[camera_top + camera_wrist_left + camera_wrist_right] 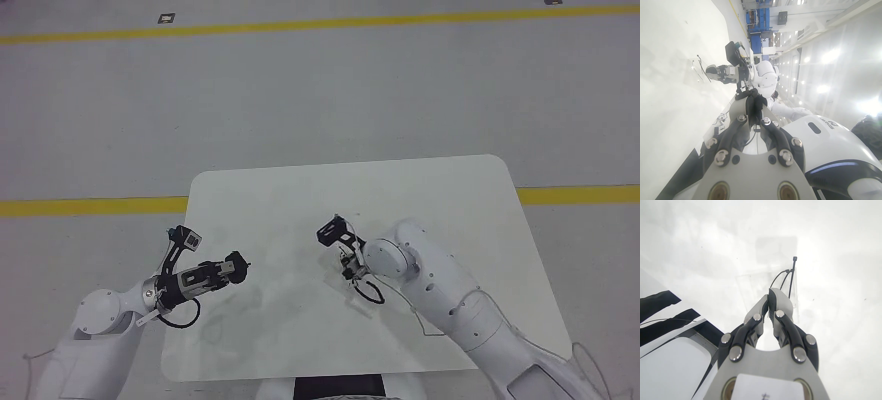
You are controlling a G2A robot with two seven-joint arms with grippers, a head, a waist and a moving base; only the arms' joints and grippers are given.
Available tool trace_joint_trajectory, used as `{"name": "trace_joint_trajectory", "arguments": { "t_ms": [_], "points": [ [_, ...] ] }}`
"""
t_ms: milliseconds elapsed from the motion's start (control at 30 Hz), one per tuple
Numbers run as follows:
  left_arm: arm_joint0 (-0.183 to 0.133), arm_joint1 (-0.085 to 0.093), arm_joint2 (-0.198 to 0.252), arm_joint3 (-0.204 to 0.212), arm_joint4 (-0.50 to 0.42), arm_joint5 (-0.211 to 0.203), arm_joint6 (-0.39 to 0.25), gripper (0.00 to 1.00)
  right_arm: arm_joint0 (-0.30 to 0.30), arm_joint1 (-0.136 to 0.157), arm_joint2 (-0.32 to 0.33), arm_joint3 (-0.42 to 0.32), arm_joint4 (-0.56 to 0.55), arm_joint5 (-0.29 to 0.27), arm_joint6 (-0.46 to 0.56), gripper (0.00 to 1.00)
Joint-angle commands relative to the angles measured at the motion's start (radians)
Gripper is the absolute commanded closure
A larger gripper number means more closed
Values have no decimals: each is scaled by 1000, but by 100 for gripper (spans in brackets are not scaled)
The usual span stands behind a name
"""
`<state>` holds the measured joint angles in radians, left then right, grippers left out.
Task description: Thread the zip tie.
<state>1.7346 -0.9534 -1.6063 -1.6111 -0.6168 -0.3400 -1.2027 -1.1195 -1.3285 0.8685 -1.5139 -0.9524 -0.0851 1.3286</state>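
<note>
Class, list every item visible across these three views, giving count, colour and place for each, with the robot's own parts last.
Zip ties: two it seems, black, at the clear stand.
Clear stand: one, transparent, on the table ahead of the right arm.
Table: one, white, under both arms.
Floor lines: two, yellow, on the grey floor around the table.
Right arm: one, white, jaws shut on a zip tie strand.
Left arm: one, white, at the table's left edge, jaws shut.

The right gripper (769, 303) was pinched shut on a zip tie (786, 271), its arm bent inward. The left gripper (753, 102), fingers pressed together, pointed across toward it, well apart.
</note>
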Motion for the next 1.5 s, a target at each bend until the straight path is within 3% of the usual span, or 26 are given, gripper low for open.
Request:
{"name": "trace_joint_trajectory", "arguments": {
  "t_ms": [0,233,500,667,833,1000,1467],
  "points": [
    [0,0,0,0,0,0,0,100,-10,6,27,-11,37,-20,1,100],
    [0,0,0,0,0,0,0,100,-40,27,102,-32,167,-100,-3,100],
    [0,0,0,0,0,0,0,100,-69,42,177,-28,352,-136,-60,100],
    [0,0,0,0,0,0,0,100,-93,47,231,5,546,-170,-137,100],
    [0,0,0,0,0,0,0,100,-86,46,233,66,701,-222,-164,100],
    [0,0,0,0,0,0,0,100,-32,38,187,135,755,-239,-170,100],
    [0,0,0,0,0,0,0,100,-32,38,187,135,755,-239,-170,100]
  ]
}}
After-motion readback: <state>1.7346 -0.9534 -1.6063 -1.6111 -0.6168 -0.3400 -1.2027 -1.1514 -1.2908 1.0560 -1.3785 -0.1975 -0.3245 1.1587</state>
